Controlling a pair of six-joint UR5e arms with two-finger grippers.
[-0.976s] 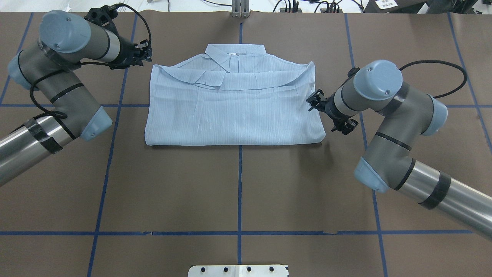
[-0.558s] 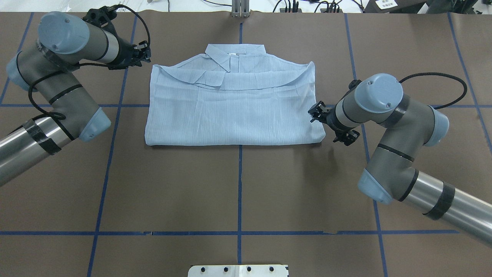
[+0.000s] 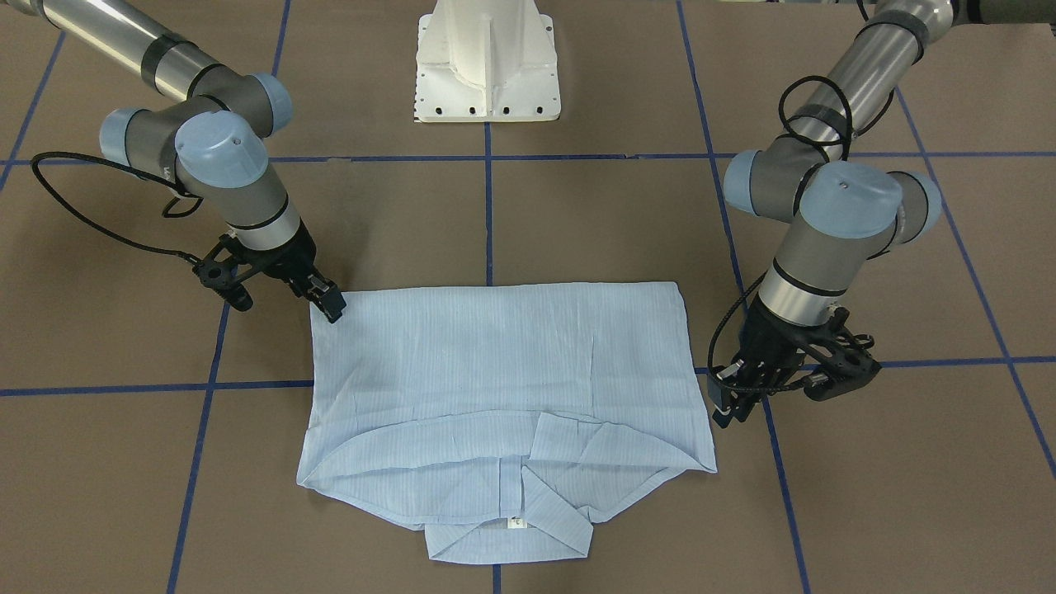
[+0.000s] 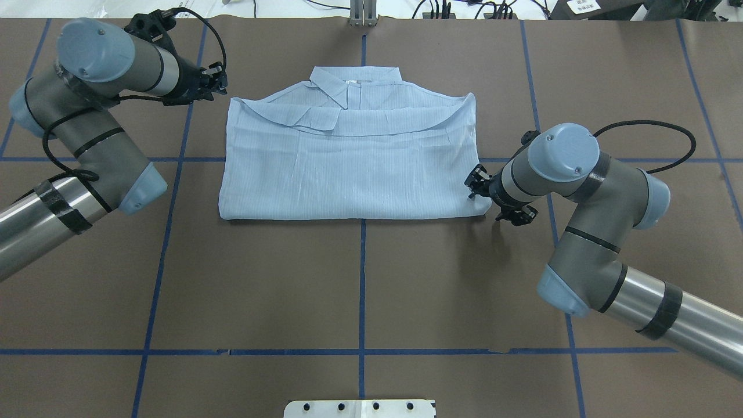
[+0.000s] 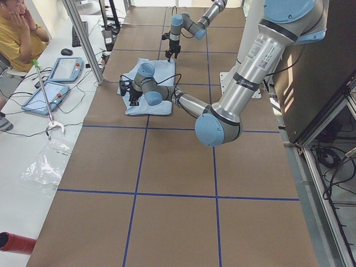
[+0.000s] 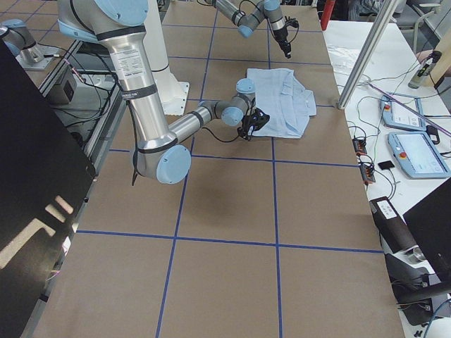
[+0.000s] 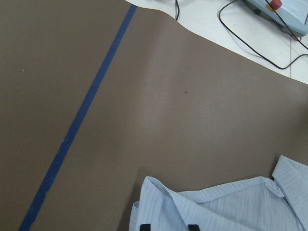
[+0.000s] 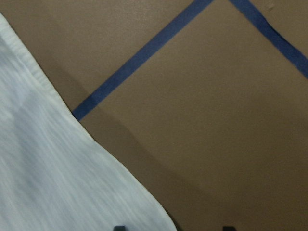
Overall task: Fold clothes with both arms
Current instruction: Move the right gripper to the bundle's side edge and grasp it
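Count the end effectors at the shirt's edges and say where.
2. The left end effector is beside the collar-end corner of the shirt; the right end effector is at the hem corner on the opposite side. Both are open. None is hidden.

Left end effector (image 3: pixel 728 408) open; right (image 3: pixel 330 305) open

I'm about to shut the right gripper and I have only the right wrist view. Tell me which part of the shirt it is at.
Observer: The right gripper is at the right edge of the shirt, close to the corner nearest the robot.
Operator: Give me the left gripper's place.
Observer: The left gripper is by the far left corner, on the shoulder side.
Operator: Say where the collar lies.
Observer: The collar is in the middle of the far edge, away from the robot.
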